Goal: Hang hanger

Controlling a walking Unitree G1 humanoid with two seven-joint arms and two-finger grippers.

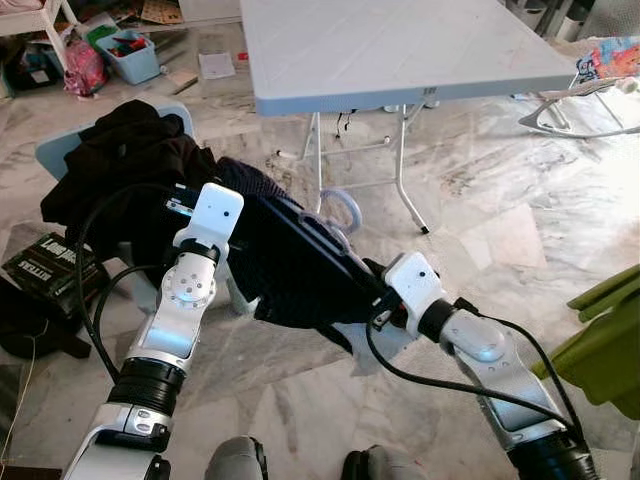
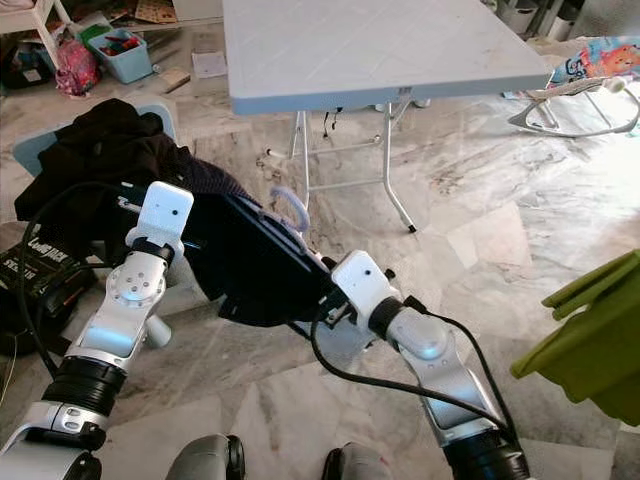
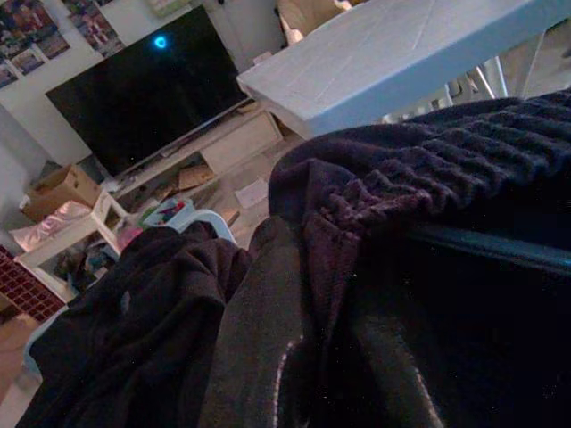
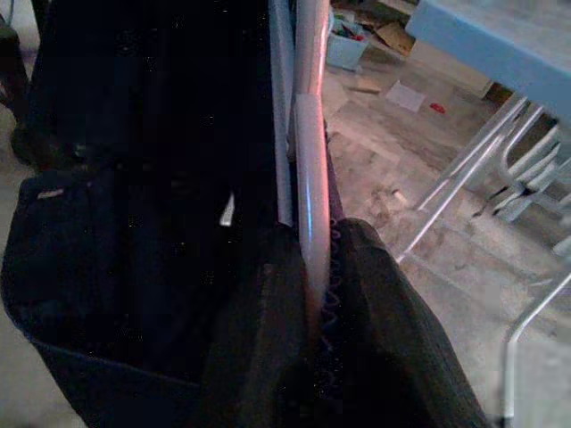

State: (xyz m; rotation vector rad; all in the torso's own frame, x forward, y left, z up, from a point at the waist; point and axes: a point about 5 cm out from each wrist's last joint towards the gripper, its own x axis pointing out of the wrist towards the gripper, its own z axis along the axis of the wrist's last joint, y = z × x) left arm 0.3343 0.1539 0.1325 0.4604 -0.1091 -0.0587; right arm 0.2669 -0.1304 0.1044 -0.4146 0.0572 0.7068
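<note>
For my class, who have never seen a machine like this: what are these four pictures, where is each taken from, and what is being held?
This is a walking household robot with two silver arms. The two wide pictures come from its head, looking down; the two close pictures come from cameras on its wrists. Between its arms it carries a dark garment on a pale blue hanger. The right end effector is clamped on the hanger's bar. The left end effector is against the cloth, its grip hidden. More dark clothes are heaped on a chair. A folding table stands ahead.
</note>
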